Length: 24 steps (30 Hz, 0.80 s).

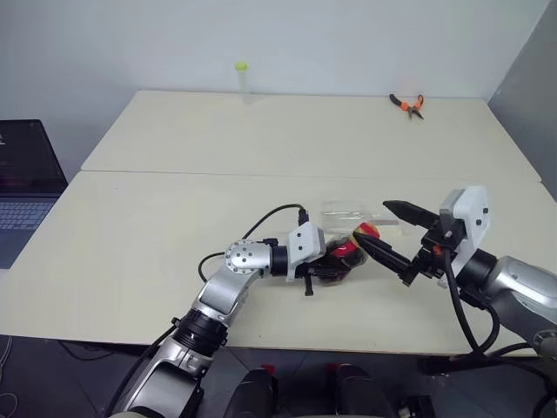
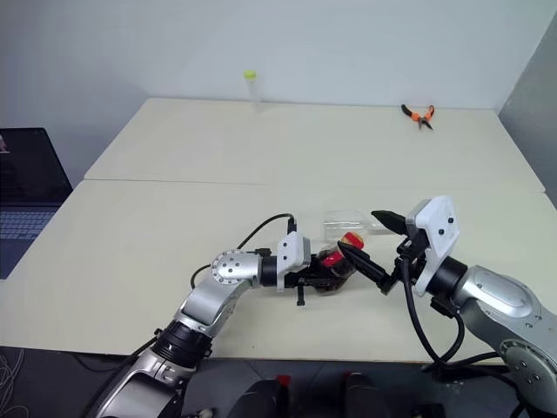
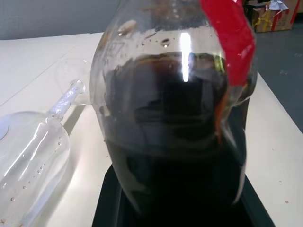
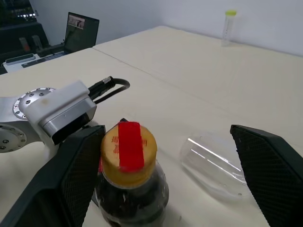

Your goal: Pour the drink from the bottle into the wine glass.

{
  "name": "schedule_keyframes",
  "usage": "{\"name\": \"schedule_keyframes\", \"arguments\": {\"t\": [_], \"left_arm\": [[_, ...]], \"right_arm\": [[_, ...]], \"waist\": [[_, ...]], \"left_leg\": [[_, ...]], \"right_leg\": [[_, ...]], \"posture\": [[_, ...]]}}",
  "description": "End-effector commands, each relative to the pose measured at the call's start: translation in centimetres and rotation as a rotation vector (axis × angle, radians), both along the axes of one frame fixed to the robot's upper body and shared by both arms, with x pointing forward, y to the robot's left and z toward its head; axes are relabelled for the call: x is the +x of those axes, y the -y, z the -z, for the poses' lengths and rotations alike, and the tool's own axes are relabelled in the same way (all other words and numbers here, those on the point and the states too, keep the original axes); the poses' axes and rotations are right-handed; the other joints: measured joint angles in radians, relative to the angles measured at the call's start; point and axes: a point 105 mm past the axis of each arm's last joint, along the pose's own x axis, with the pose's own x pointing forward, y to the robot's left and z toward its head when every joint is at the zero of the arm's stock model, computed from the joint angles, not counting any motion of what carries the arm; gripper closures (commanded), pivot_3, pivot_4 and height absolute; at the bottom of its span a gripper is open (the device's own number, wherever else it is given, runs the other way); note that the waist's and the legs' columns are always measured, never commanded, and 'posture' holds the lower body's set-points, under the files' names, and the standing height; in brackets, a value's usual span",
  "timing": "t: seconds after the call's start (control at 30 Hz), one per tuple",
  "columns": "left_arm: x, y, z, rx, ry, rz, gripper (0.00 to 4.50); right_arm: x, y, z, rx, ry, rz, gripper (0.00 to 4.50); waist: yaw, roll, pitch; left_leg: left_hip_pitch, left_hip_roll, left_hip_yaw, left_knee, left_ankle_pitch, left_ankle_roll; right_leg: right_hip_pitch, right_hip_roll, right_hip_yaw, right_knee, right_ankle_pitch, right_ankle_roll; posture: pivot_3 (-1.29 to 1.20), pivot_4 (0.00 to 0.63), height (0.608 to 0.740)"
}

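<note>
My left gripper [image 1: 324,264] is shut on the bottle [image 1: 338,259], a small clear bottle about half full of dark drink [image 3: 180,142], held at its body over the near table. Its yellow cap [image 4: 129,152] is on, with a red strip across the top. My right gripper [image 1: 371,221] is open, level with the cap, one finger [image 4: 78,177] close beside the bottle and the other finger [image 4: 270,172] well off to the far side. The wine glass [image 1: 348,212] lies on its side on the table just behind the bottle, its stem [image 3: 66,99] showing in the left wrist view.
A thin clear tube [image 1: 242,77] with a yellow-green cap stands at the far edge of the table. Orange-handled pliers [image 1: 406,104] lie at the far right. A laptop [image 1: 22,187] sits off the table's left side. A black cable [image 1: 261,225] loops from my left wrist.
</note>
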Motion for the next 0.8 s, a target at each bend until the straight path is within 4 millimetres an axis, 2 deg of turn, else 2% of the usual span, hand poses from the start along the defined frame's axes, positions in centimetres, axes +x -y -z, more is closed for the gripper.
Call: {"name": "schedule_keyframes", "arguments": {"t": [0.03, 0.4, 0.8], "left_arm": [[-0.4, 0.5, -1.2, -0.035, 0.045, 0.031, 3.71], [-0.3, 0.5, -1.1, -0.033, 0.044, 0.034, 3.71], [-0.3, 0.6, -1.1, -0.032, 0.045, 0.035, 3.71]], "right_arm": [[-0.7, 0.7, -0.9, 0.003, 0.029, -0.001, 0.0], [-2.9, -0.3, -1.2, 0.055, -0.052, -0.118, 0.0], [-1.0, -1.7, -0.7, 0.058, -0.01, -0.071, 0.0]], "waist": [[0.0, 0.0, 0.0], [-0.001, 0.0, 0.0], [0.0, 0.0, 0.0]], "left_leg": [[0.0, 0.0, 0.0, 0.0, 0.0, 0.0], [0.0, 0.0, 0.0, 0.0, 0.0, 0.0], [0.0, 0.0, 0.0, 0.0, 0.0, 0.0]], "right_leg": [[0.0, 0.0, 0.0, 0.0, 0.0, 0.0], [0.0, 0.0, 0.0, 0.0, 0.0, 0.0], [0.0, 0.0, 0.0, 0.0, 0.0, 0.0]], "posture": [[0.0, 0.15, 0.74], [0.0, 0.15, 0.74], [0.0, 0.15, 0.74]]}}
